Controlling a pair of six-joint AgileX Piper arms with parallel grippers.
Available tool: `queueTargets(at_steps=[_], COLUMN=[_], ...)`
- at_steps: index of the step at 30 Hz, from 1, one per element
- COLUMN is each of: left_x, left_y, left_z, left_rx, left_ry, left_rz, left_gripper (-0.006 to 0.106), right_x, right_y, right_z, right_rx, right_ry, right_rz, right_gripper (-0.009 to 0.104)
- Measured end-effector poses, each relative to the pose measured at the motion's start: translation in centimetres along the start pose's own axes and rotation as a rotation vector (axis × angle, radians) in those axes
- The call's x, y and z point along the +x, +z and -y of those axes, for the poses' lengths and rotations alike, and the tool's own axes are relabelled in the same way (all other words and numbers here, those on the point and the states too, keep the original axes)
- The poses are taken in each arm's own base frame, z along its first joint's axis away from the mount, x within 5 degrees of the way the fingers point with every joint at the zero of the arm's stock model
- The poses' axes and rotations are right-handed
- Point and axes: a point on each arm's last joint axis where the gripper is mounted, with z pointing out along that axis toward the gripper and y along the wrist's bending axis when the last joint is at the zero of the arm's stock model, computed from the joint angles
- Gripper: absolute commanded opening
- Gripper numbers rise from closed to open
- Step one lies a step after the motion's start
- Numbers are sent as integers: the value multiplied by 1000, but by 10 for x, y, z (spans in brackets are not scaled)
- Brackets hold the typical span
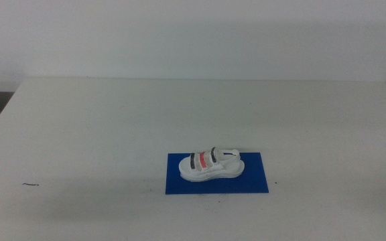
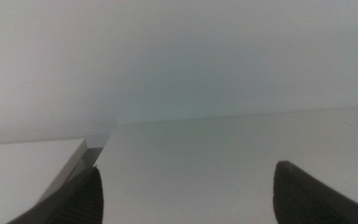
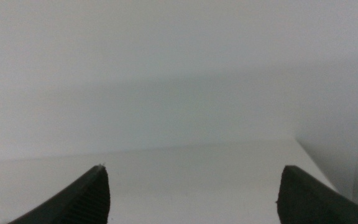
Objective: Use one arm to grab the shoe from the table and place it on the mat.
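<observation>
Tabletop [image 1: 79, 127]: shoe [image 1: 212, 165] lies lengthwise on mat [image 1: 253, 181].

Shoe [image 1: 212, 166]: white body and sole, three straps across it — two dark, one red between. Mat [image 1: 254, 182]: solid deep blue, no pattern. Surface [image 1: 112, 127]: plain white. Left tool [image 2: 185, 193]: dark, ribbed jaws. Right tool [image 3: 191, 193]: same dark.

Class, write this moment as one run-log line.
shoe: on mat | left gripper: open, waiting, table edge | right gripper: open, waiting
</observation>
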Motion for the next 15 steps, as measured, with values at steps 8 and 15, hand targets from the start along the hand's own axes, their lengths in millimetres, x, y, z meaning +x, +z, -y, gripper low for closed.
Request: queueTargets(at_steps=[8, 15], left_x=[0, 0], left_y=[0, 0], left_z=[0, 0], left_rx=[0, 0], left_ry=[0, 0], left_rz=[0, 0], left_gripper=[94, 94], right_x=[29, 30], right_y=[3, 3], right_z=[3, 3], right_rx=[10, 11], right_ry=[7, 2], right_rz=[-106, -119], right_gripper=[86, 86])
